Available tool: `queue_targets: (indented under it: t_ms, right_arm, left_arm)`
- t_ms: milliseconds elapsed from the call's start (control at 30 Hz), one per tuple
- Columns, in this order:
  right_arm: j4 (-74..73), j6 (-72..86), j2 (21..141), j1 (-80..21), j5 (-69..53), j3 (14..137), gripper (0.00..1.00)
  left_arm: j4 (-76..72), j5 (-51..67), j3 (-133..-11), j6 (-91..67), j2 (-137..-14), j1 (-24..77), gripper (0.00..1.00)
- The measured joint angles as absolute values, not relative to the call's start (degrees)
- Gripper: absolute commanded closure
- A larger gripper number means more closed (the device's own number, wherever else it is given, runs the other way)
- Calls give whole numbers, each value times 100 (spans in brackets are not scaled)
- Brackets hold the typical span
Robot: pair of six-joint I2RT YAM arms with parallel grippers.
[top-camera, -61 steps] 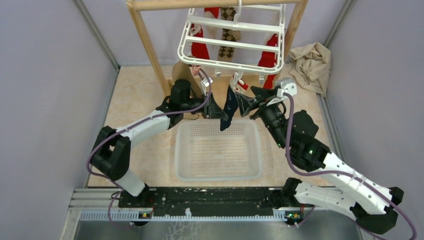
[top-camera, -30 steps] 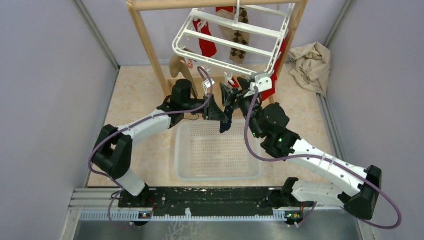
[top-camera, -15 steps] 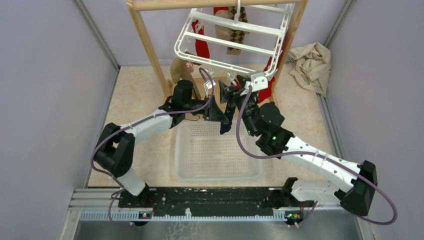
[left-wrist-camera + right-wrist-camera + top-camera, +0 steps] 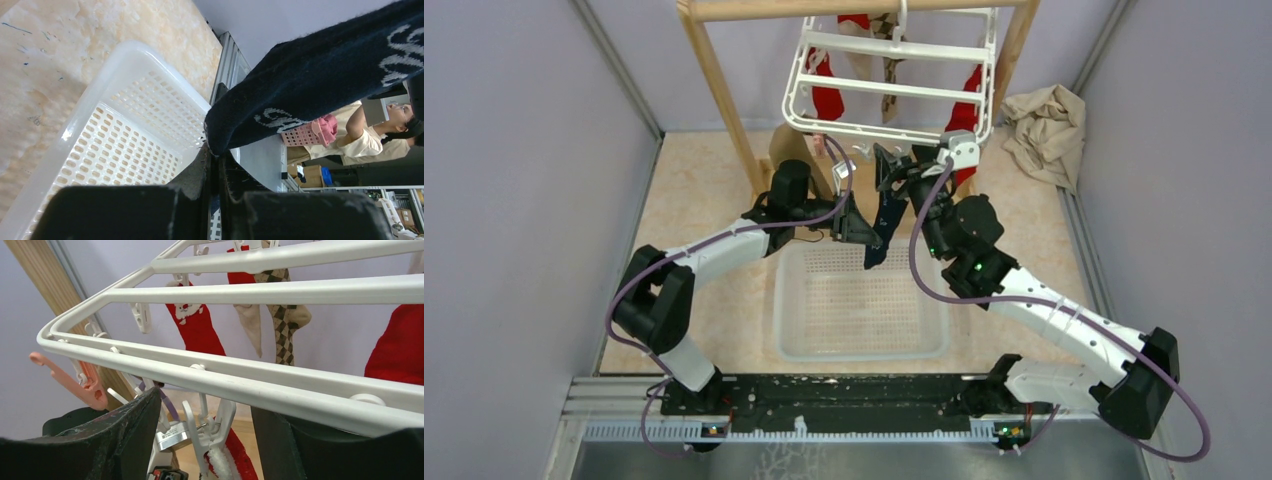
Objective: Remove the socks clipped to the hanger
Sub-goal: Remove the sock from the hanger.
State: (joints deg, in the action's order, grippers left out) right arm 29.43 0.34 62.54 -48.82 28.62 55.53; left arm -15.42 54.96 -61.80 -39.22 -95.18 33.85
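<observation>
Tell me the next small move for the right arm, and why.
Probably close the right gripper on the white clip hanging from the hanger's near bar: its open fingers flank it. The left gripper is shut on the navy sock above the basket, so it could pull once a squeezed clip lets go.

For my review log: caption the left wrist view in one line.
Left gripper shut on the navy sock, white perforated basket behind it.
</observation>
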Motion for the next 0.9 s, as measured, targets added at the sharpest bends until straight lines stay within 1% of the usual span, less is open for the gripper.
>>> queue_targets:
  t_ms: [533,900]
  right_arm:
    - [3089,220,6254,-4818,2554,5553,41]
    - [3094,217,6254,-4807,2541,5553,55]
  left_arm:
    - [-1542,5518,-6180,-3922,-9531,3385,100]
    - [-1542,5553,-6180,-3922,-9557,3385,100]
